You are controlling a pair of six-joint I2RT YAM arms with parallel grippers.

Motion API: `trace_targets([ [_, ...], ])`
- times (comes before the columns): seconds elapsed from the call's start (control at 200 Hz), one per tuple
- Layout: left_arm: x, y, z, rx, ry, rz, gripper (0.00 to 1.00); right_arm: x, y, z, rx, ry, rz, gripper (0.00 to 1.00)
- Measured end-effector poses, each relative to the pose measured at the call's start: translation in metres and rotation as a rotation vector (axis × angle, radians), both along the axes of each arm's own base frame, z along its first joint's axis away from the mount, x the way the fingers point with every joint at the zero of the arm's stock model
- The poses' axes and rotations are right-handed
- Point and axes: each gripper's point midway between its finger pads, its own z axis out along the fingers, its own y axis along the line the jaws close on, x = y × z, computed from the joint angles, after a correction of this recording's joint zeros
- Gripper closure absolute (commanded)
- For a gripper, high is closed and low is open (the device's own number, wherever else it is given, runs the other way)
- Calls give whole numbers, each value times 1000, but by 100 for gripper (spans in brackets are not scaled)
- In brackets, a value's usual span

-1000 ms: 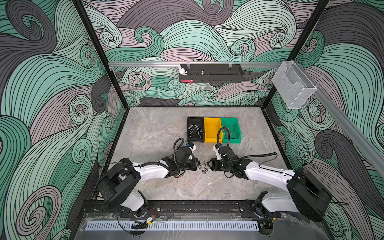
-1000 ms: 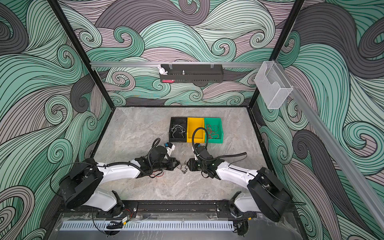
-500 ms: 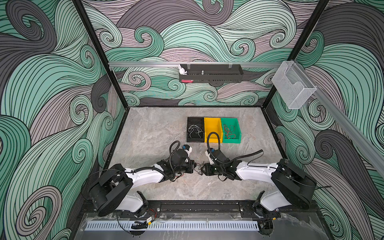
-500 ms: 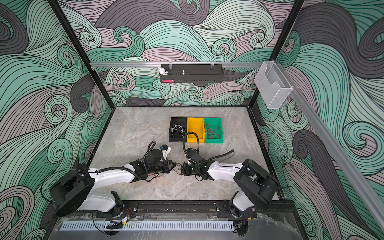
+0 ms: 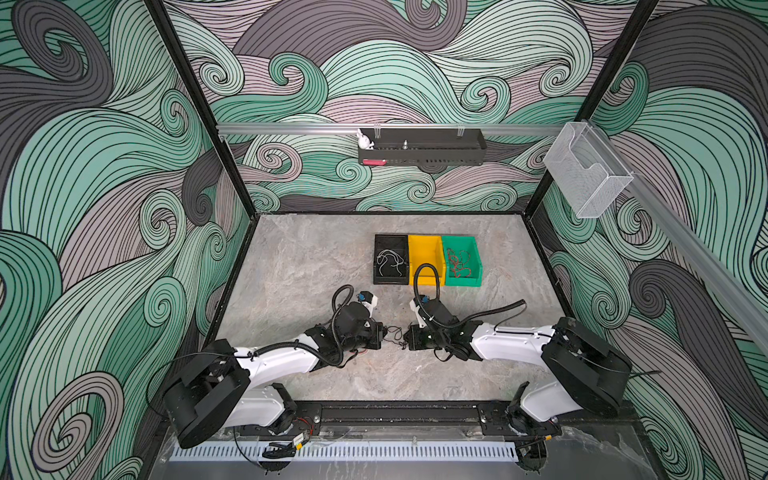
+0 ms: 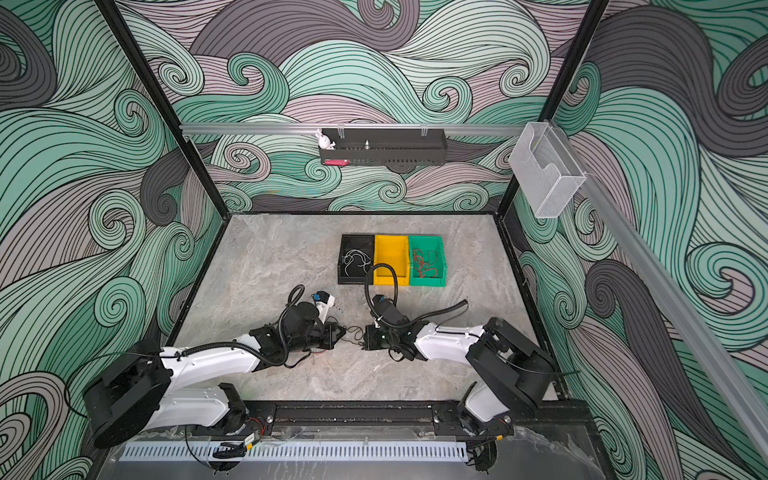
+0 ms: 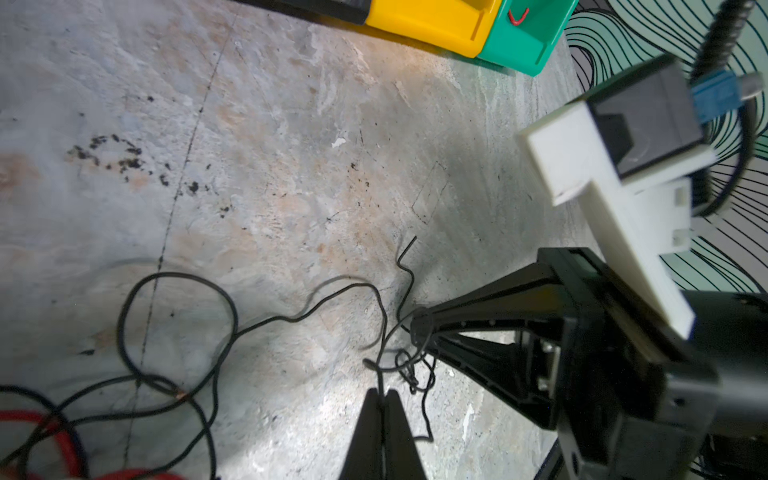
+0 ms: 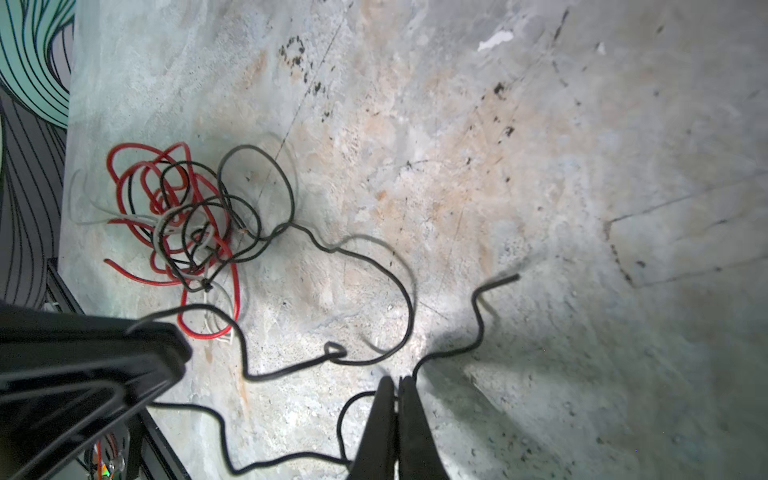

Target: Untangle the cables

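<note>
In both top views the left gripper (image 5: 384, 332) and right gripper (image 5: 407, 338) nearly meet low over the table (image 5: 316, 266), a black cable (image 5: 395, 335) between them, probably to pull it free. Left wrist view: the left jaws are pressed together on that cable. Right wrist view: the right jaws pinch it too, away from the red, black and white tangle (image 8: 178, 220).

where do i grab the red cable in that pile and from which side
Take the red cable by its loose end, which sticks out of the pile and lies alone on the table. Come down from above on the pile's outer side, fingers across the strand, so nothing else gets pinched. Left gripper and right gripper are both shut on the black cable, so one likely releases first.
</note>
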Motion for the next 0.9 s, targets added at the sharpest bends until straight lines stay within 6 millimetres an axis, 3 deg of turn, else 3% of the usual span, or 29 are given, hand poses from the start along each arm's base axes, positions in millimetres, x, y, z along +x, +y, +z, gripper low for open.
trace_targets([
  [0.2, 3, 9, 8, 14, -29, 38, 100, 7, -13, 19, -31, -77, -27, 94],
  [0.345, 4, 12, 8, 26, -32, 50, 100, 10, -21, 29, -55, -126, -36, 83],
  [0.555, 4, 17, 3, 47, -26, 66, 100, 9, -31, 23, -114, -130, -35, 75],
  [0.901, -1, 28, -12, 91, -3, 85, 100, 11, -25, 3, -156, -89, -17, 64],
])
